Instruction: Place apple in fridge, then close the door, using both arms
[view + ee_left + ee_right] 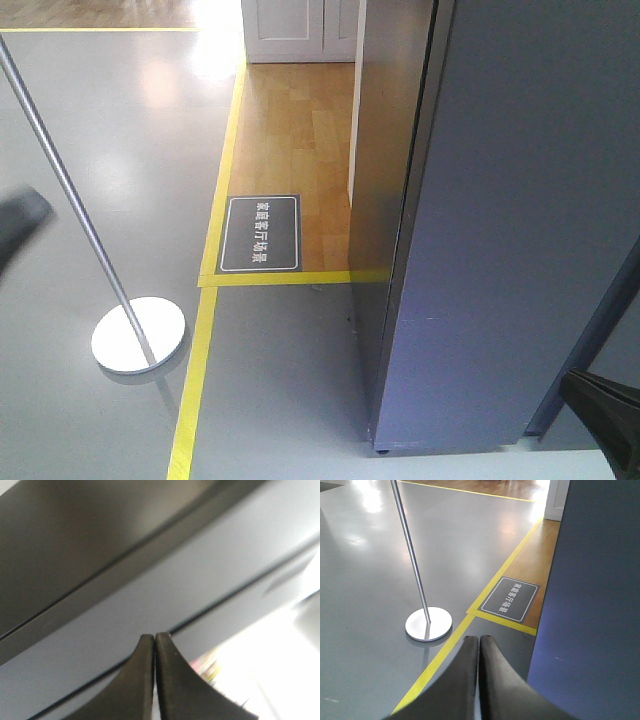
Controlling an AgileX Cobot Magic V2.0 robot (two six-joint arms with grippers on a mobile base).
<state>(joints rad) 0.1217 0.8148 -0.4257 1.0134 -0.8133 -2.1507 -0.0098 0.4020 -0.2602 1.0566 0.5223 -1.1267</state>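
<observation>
Both pincers, left (154, 645) and right (479, 647), are pressed together, empty; no apple shows. The right sits near the fridge (500, 250); a careless sweep could scrape it.

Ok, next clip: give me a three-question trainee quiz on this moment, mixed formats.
1. True or false: the apple is visible in one of the views.
2. How do the jaws of the left gripper and right gripper stand? A) both shut B) both open C) one open, one shut
3. Fill in: the metal pole stand rests on the grey floor, on the ____ side of the yellow tape line in the front view.

Key: 1 false; 2 A; 3 left.
</observation>
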